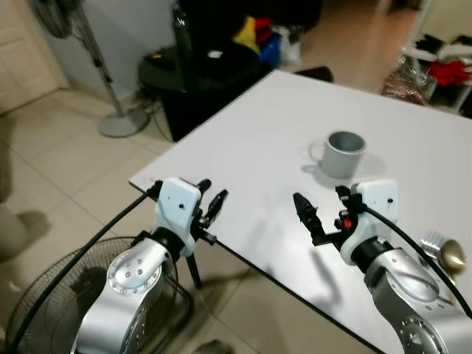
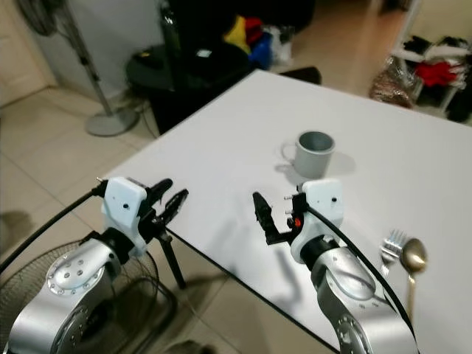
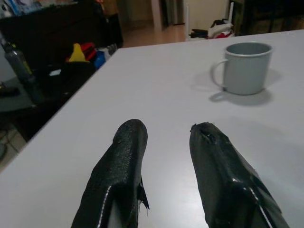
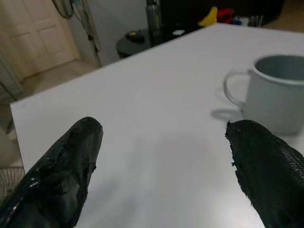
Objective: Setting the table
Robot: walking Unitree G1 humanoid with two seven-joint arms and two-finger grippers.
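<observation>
Nearest me, my left pincer [image 1: 210,198] hangs at the near-left corner of the tabletop [image 1: 265,133], its fingers [image 3: 121,161] a narrow gap apart and holding nothing. My right pincer [image 2: 280,210] sits a little further in, over bare white surface, spread wide and also empty; its black pads [image 4: 71,161] look rough and rubbery, which should help on smooth metal.

At the near-right edge lie a fork [image 2: 391,247] and a spoon [image 2: 413,258], side by side and nearly touching. The fork is silver, the spoon a brassy gold with a polished bowl. I judge both thin, stiff and slippery, lying flat on a hard top, so I would pinch across the handle rather than the head.

Further in, right of centre, stands the mug [image 1: 344,153], upright, well apart from both pincers. It is a plain grey cylinder with a thin rim and a loop handle turned to the left; it looks like enamelled metal, empty as far as I can see, so probably light and rigid, not easily crushed but prone to sliding. I would take it across the rim or the body wall.

Beyond the tabletop, on the tiled floor, stands a fan [image 1: 110,96], and another fan [image 1: 66,295] sits near-left under my arm.
</observation>
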